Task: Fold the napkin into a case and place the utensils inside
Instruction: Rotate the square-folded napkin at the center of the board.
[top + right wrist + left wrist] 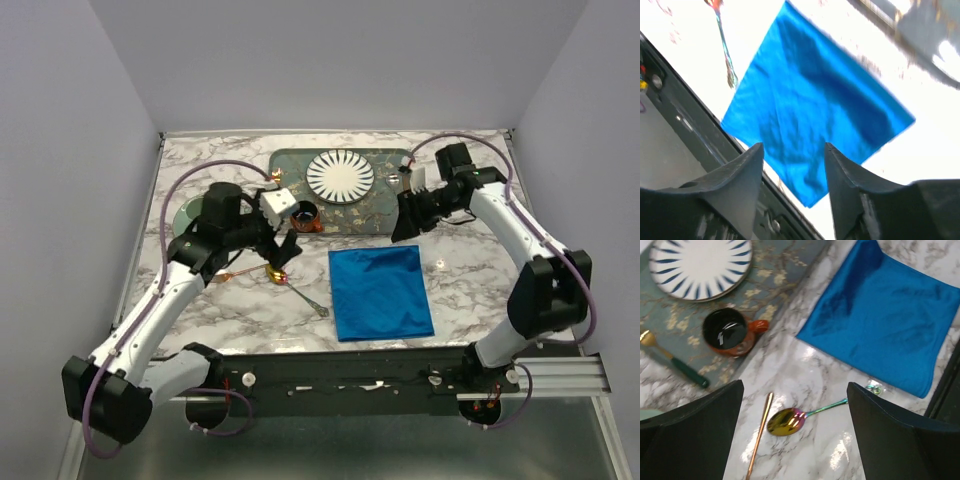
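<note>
Napkin [381,293] laid flat on marble table [462,290], right of centre by near edge, long axis near-to-far. Left gripper [795,386] spread wide, empty, held above fork [760,435] and spoon [786,421]. Right gripper [792,147] half parted, empty, held above napkin. Spoon handle pointed toward napkin.

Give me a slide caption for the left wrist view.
Open left gripper over the spoon and copper fork; blue napkin lies flat beside them.

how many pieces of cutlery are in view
5: a copper-pink fork and an iridescent spoon on the marble table, and a green-handled one, a silver one and a brown-handled one on the patterned tray. More may be hidden.
</note>
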Controlling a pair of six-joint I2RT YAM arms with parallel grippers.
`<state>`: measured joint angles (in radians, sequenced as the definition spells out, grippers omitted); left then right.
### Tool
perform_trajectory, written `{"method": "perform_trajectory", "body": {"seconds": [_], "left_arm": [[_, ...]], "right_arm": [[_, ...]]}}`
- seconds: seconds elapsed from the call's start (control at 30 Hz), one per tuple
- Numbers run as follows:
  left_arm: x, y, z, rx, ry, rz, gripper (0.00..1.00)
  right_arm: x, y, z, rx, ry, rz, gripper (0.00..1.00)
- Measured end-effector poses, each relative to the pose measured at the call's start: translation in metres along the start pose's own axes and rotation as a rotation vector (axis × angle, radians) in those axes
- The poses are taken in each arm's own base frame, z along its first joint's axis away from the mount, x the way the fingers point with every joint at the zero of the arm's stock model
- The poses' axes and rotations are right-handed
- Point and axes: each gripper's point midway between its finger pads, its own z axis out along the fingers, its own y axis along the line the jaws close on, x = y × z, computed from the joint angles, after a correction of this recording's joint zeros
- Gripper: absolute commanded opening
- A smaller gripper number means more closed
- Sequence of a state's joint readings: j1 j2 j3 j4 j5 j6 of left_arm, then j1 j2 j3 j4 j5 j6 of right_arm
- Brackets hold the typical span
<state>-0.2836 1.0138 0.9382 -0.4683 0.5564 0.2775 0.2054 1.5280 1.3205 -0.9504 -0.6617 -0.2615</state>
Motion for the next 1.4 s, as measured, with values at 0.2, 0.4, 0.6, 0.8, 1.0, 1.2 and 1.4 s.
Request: {"method": "perform_trajectory", "body": {"seconds": [0.2, 0.4, 0.6, 0.8, 1.0, 1.2, 1.4], "left_arm": [[0.008, -0.057, 0.049, 0.167, 0.077, 0.006, 0.66], [0.048, -0.088, 0.095, 0.217, 0.236, -0.052, 0.54], [0.084, -0.120, 0.120, 0.259, 0.375, -0.030, 0.46], [0.102, -0.114, 0.150, 0.227, 0.467, -0.025, 0.45], [0.115, -0.108, 0.169, 0.214, 0.534, -0.005, 0.40], [0.130, -0.093, 0.187, 0.192, 0.617, 0.066, 0.33], [0.129, -0.072, 0.192, 0.161, 0.634, 0.147, 0.34]], "right_arm": [[0.015, -0.017, 0.064, -0.101, 0.128, 0.107, 0.40], [0.037, -0.038, 0.095, -0.088, 0.217, 0.215, 0.35], [0.044, -0.058, 0.102, -0.053, 0.224, 0.288, 0.34], [0.070, -0.069, 0.113, -0.068, 0.279, 0.431, 0.34], [0.079, -0.066, 0.110, -0.098, 0.279, 0.500, 0.34], [0.086, -0.063, 0.103, -0.091, 0.277, 0.516, 0.34], [0.097, -0.059, 0.097, -0.073, 0.292, 0.522, 0.34]]}}
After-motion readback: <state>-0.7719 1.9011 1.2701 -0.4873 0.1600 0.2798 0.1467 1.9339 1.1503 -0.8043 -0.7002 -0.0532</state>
